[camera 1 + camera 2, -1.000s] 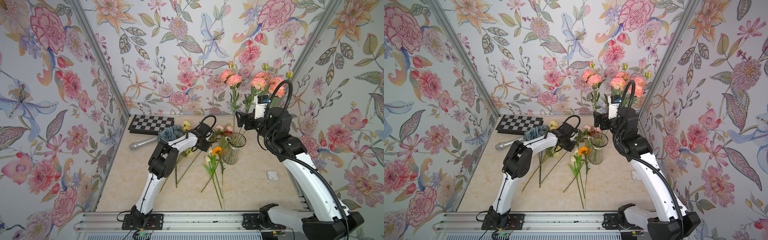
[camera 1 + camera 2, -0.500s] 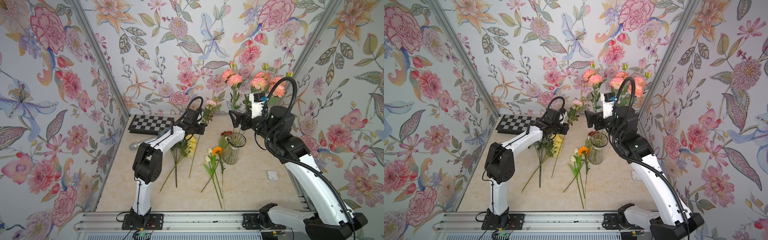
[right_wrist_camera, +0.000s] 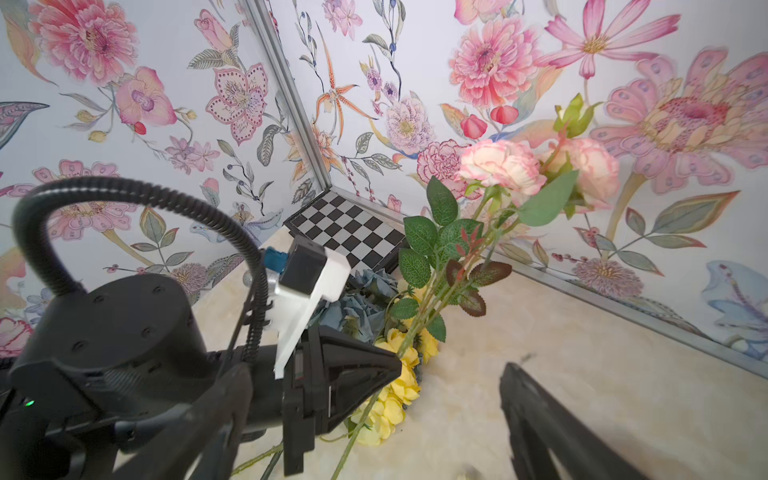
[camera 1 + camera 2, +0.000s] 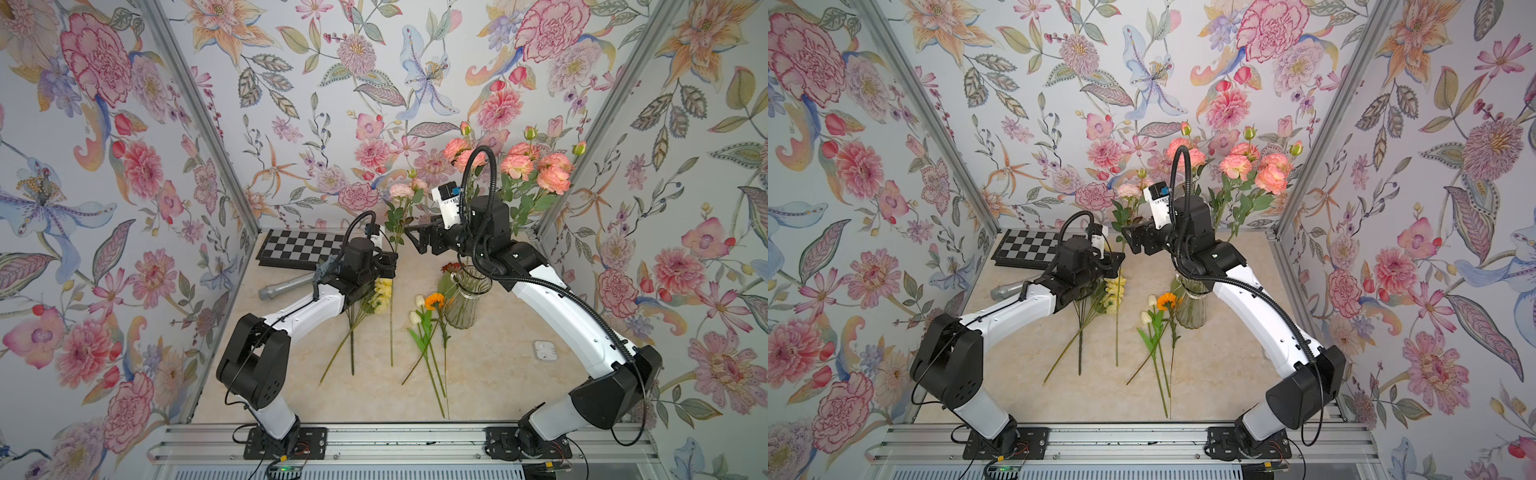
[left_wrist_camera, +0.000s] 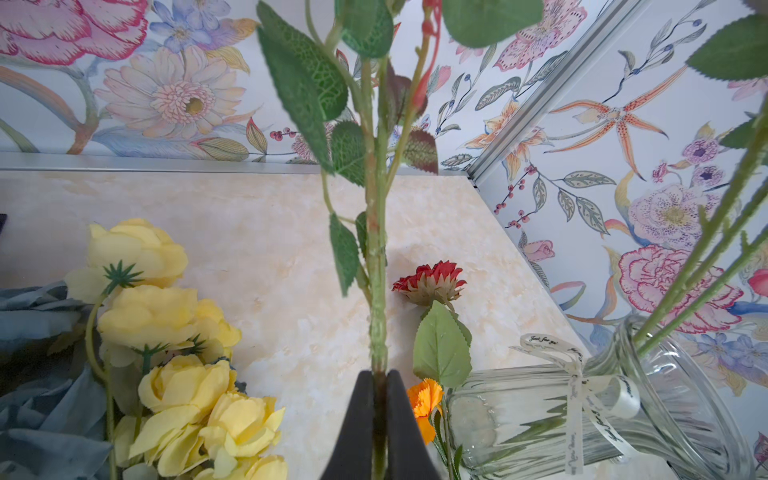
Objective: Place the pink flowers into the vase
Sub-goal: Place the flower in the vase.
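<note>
My left gripper (image 4: 392, 266) (image 5: 379, 377) is shut on the green stem of a pink flower spray (image 4: 401, 191) (image 5: 377, 257). It holds the spray upright over the table, with pale pink blooms (image 3: 502, 165) on top and the long stem hanging below. My right gripper (image 4: 409, 236) (image 4: 1128, 240) stands open beside that stem, a little above the left gripper, and its fingers (image 3: 536, 409) hold nothing. The clear ribbed vase (image 4: 463, 305) (image 5: 582, 415) stands under the right arm. Other pink flowers (image 4: 536, 170) (image 4: 1254, 166) stand in it.
Yellow flowers (image 4: 383, 289), orange and white flowers (image 4: 428, 305) and a red bloom (image 5: 430, 279) lie on the table near the vase. At the back left are a chessboard (image 4: 303, 247), a grey metal cylinder (image 4: 286, 286) and a blue rose bunch (image 3: 359, 311). A small white object (image 4: 545, 350) lies at the right.
My left gripper has lifted the pink spray off the table and stood it upright. My right gripper has moved left toward its stem, still open.
</note>
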